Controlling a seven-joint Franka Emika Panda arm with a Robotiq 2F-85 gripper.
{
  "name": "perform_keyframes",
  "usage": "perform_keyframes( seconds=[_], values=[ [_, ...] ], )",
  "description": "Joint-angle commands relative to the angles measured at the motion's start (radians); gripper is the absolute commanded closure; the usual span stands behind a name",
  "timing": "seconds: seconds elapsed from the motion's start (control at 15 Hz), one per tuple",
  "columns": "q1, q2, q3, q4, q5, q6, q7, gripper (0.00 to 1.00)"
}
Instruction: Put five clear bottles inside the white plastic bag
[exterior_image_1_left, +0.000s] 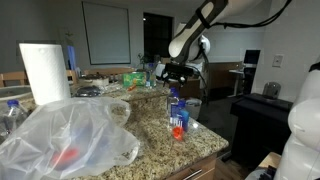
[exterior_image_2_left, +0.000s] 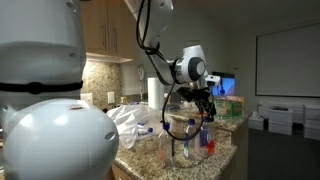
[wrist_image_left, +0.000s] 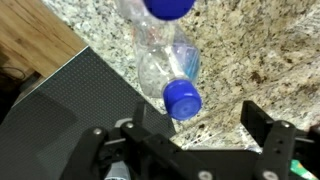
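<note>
while the white robot arm (exterior_image_1_left: 205, 25) comes down from high on the right and bends at the wrist, its black pincer (exterior_image_1_left: 176, 72) hangs above the far side of the speckled stone counter (exterior_image_1_left: 150, 108). in the wrist view its two fingers (wrist_image_left: 262, 125) are wide apart with nothing between them. just past them is a small clear plastic bottle with a blue cap (wrist_image_left: 170, 70), and a second blue cap (wrist_image_left: 168, 7) peeks in at the top edge. in an exterior view one such bottle (exterior_image_1_left: 178, 115) stands upright on the counter, near the pincer but not touching it. the big crinkled whitish plastic bag (exterior_image_1_left: 70, 135) lies on the near left, well apart from that bottle, with the tall white paper-towel roll (exterior_image_1_left: 45, 72) behind it.
</note>
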Motion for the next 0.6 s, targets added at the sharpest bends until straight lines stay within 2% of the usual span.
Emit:
perform_keyframes(
  seconds=[0.0,0.13,0.53],
  values=[
    [0.008,0.031,0.004,-0.010,0.114,0.060,-0.060,0.30],
    [0.009,0.042,0.002,-0.011,0.134,0.071,-0.062,0.44],
    [0.003,0.025,-0.007,-0.002,0.082,0.047,-0.040,0.83]
  ],
)
